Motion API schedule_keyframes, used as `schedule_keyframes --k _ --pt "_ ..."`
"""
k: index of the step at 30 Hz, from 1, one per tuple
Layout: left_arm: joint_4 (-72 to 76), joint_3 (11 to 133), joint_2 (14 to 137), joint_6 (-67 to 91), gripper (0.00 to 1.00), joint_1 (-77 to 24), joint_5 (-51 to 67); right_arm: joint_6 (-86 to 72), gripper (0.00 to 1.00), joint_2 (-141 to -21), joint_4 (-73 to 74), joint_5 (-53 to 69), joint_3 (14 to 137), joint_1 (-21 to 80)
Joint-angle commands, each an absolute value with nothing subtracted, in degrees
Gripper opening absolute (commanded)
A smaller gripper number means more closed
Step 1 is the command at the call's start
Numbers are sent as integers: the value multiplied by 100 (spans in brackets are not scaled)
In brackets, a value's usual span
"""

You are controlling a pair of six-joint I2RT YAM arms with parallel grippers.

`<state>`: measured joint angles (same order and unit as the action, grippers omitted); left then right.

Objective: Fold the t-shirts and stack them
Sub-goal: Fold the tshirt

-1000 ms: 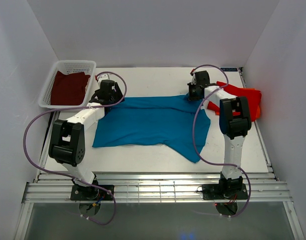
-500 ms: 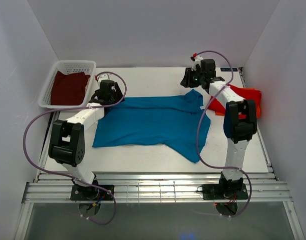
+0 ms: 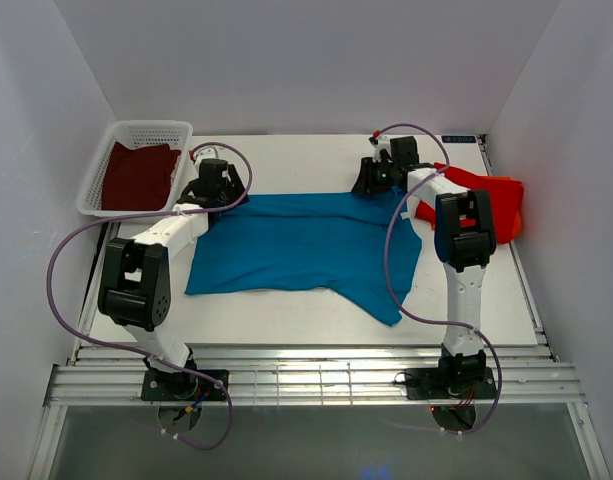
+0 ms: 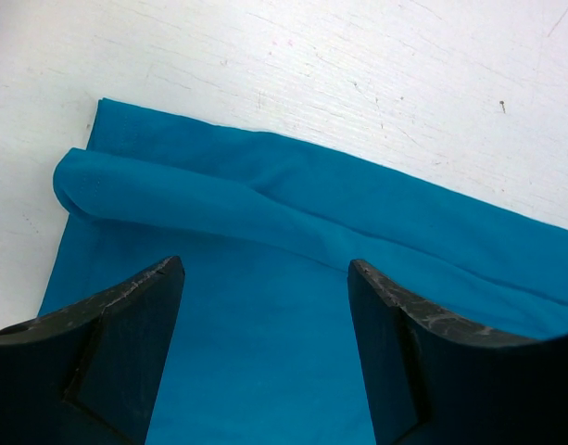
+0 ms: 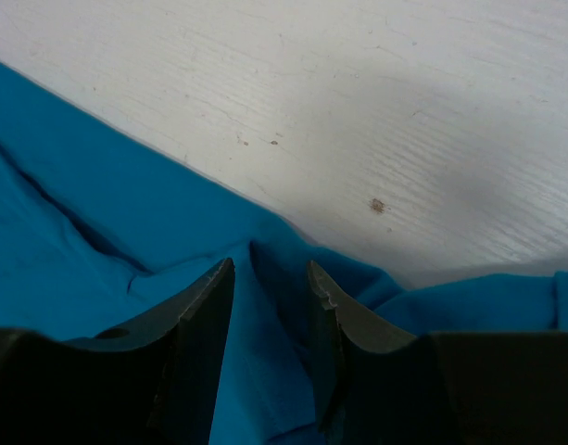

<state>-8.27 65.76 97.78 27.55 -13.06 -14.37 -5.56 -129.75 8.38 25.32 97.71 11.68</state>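
Left end effector [image 4: 265, 269]: released, jaws wide, low over the far-left corner of the teal-blue t-shirt [image 3: 296, 245]. A rolled fold of the hem lies just ahead of its fingertips, with flat cloth below the gap.

Right end effector [image 5: 271, 263]: released, jaws part-open, down at the shirt's far-right edge. A raised ridge of teal cloth sits in the gap, with bare table [image 3: 286, 310] just ahead.

The shirt lies spread flat on the table between and behind both end effectors.

The red-orange t-shirt [image 3: 491, 190] is bunched to the right of the right end effector. The maroon t-shirt [image 3: 136, 175] is in the white basket [image 3: 151, 127], left of the left end effector.
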Motion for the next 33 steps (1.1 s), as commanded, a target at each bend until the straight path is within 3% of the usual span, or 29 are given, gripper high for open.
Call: schedule_keyframes --k 1,19,27,33 --pt "-782 6653 9668 2795 82 -1248 -1354 -510 43 -12920 800 2769 9782 1169" --pt "-800 6627 9730 2865 82 -1213 -1318 -422 41 -12736 774 2839 9325 1248" --pt "-791 6618 9782 2892 82 -1195 -1231 -422 17 -12481 659 2742 9281 1292" --pt "-809 6636 9809 2900 82 -1187 -1178 -396 13 -11797 484 2672 8869 1292"
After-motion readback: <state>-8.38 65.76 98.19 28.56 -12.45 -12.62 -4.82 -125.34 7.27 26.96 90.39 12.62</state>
